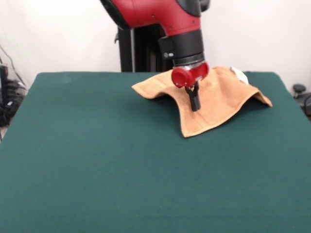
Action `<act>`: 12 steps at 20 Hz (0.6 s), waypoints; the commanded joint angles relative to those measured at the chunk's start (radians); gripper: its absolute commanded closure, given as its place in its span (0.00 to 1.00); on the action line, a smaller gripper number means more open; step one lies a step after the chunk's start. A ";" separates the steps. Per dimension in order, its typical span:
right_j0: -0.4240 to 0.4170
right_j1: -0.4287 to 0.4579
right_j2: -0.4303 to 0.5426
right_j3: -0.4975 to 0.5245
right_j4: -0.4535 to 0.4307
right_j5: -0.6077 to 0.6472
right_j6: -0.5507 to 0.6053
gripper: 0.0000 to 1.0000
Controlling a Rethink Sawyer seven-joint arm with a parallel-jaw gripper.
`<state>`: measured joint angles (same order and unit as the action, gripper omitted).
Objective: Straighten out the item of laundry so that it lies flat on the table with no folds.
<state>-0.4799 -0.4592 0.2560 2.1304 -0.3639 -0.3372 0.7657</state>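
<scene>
The item of laundry, an orange-tan towel, is at the far right part of the dark green table. It is tented: its middle is raised, while its left corner, right corner and near corner droop to the cloth and cast shadows beneath. A small white tag shows at its far edge. My gripper comes down from the red wrist onto the raised middle of the towel. Its black fingers are pressed together, holding nothing.
Dark cables and gear hang beyond the table's left edge. A black object sits past the right edge. The towel lies close to the far edge and the right edge of the table.
</scene>
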 commanded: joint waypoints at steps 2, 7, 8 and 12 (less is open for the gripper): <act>-0.011 -0.018 -0.003 0.030 0.142 0.066 0.361 1.00; -0.063 -0.044 0.078 0.013 0.164 0.087 0.355 1.00; -0.071 -0.052 0.090 0.013 0.165 0.090 0.357 1.00; -0.095 -0.078 0.132 0.009 0.161 0.096 0.355 1.00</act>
<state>-0.5660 -0.5157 0.2615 2.1622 -0.2774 -0.3372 0.7939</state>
